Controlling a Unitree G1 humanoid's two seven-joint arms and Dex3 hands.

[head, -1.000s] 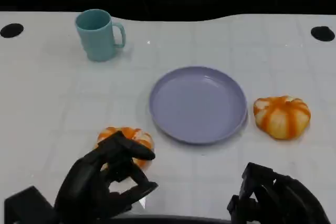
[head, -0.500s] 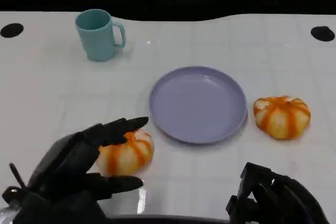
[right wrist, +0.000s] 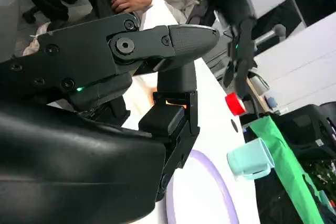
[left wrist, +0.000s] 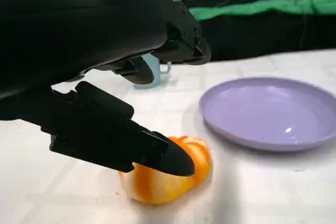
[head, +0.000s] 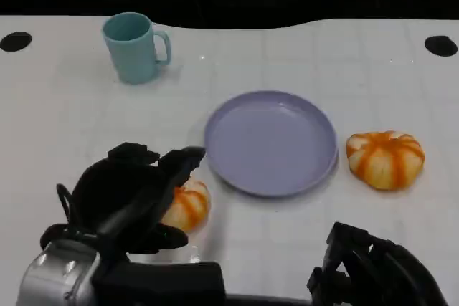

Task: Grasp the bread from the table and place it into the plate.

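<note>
Two striped orange breads lie on the white table [head: 64,120], one on each side of the plate [head: 270,141]. Left bread [head: 185,204] sits near the front edge, just beside the plate's left rim, and the left robot hand [head: 133,195] is over it: in the left wrist view its fingers [left wrist: 121,140] are spread, one low against the near side of the bread [left wrist: 173,179], the others arched above it, not closed around it. Right bread [head: 385,158] rests untouched just right of the plate. At the front right corner the right robot hand [head: 373,266] has its fingers curled in, holding nothing. One teal cup [head: 135,47] stands upright toward the far left corner.
</note>
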